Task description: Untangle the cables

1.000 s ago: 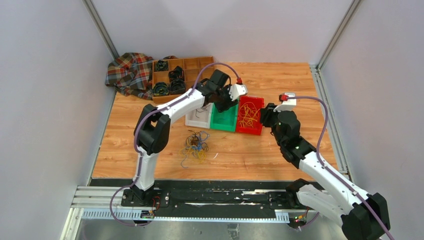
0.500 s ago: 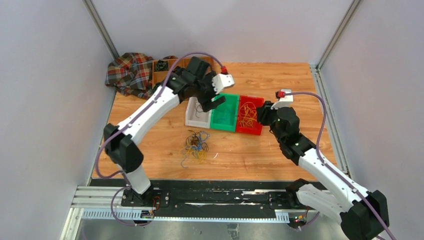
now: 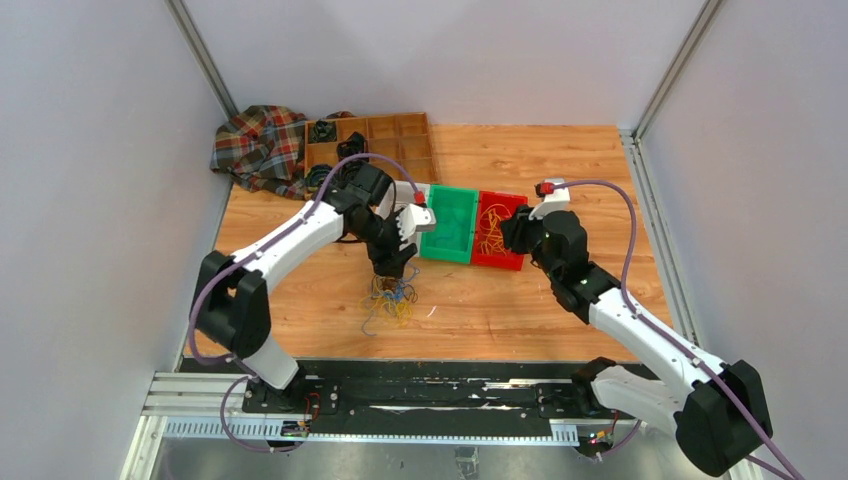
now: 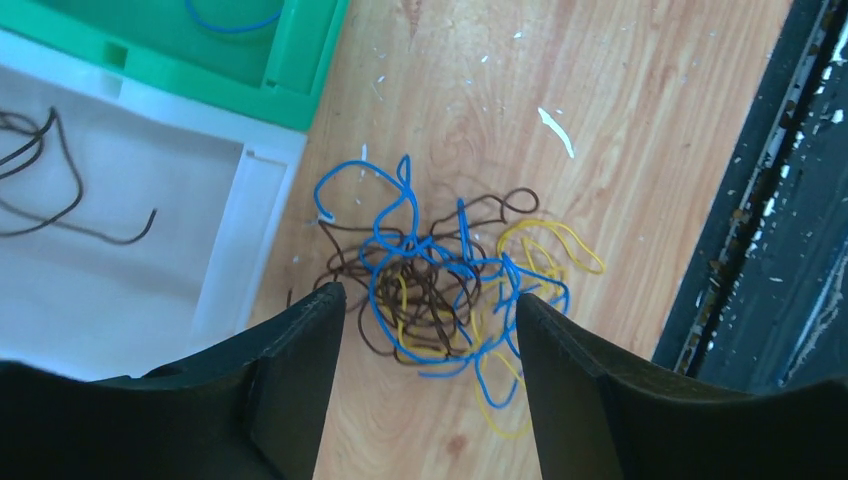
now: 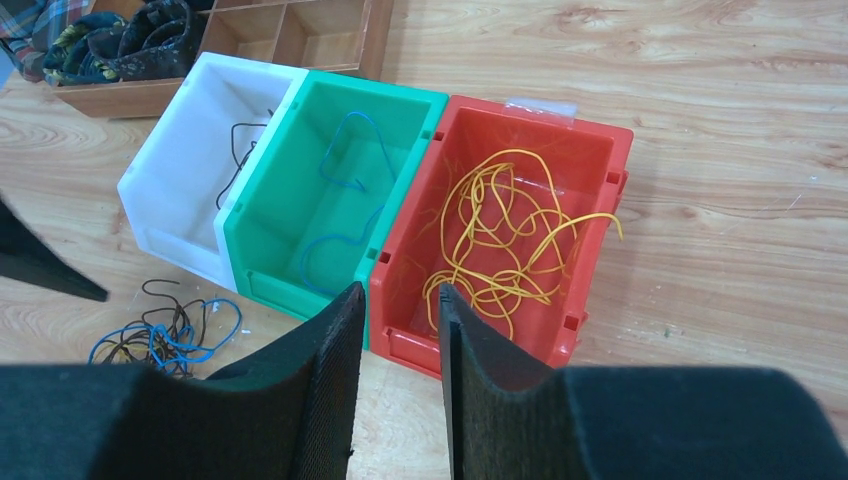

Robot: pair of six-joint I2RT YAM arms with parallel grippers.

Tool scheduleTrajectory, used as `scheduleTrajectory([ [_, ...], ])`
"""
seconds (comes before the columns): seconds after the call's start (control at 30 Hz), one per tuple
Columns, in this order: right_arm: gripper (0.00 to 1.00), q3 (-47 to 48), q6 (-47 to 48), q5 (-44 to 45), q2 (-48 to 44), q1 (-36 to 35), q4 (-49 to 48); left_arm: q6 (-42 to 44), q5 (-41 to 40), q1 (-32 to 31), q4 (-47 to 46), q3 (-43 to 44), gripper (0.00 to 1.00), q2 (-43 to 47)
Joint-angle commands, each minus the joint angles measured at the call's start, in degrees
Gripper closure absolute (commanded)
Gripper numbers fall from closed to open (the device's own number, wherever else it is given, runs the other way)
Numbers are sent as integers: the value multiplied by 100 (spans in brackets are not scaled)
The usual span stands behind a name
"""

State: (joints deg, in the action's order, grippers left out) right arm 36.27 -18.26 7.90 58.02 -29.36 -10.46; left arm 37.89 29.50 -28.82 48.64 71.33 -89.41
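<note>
Shift: left gripper back from bins, over cables, jaws apart, empty; next pick due. Right gripper slightly apart.

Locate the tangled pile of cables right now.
Top view: the tangled pile lies left of centre on the table, just nearer the arm bases than the white bin and green bin, under the open left gripper.

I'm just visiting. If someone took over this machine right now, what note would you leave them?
Left gripper: open, empty, hovering over the tangle.
Right gripper: slightly open, empty, near the red bin.
Done: yellow cables lie in the red bin, blue ones in the green bin, dark ones in the white bin.
Left: blue, yellow and dark cables in the tangle remain to be separated and sorted.
</note>
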Motion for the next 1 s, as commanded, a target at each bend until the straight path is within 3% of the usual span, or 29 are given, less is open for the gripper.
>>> scheduleTrajectory([
  [0.0,67,230,1,-89,-24,-78,-58,217,318,-27,-454,203,34,-612],
  [0.3,71,242,-21,-146,17,-78,-74,52,257,-132,-919,301,47,-1302],
  [0.37,74,243,-35,-149,25,-78,-82,-28,269,-141,-973,355,57,-1358],
  [0.5,76,233,-70,-190,51,-78,-129,-239,340,-150,-966,419,89,-1244],
  [0.57,76,223,-113,-203,64,-83,-146,-286,388,-150,-920,375,99,-1029],
  [0.77,67,212,-167,-705,127,-141,-554,-334,488,-150,249,837,99,-242],
  [0.97,47,160,226,-1177,168,-868,-1494,-643,220,-150,867,1633,99,738],
])
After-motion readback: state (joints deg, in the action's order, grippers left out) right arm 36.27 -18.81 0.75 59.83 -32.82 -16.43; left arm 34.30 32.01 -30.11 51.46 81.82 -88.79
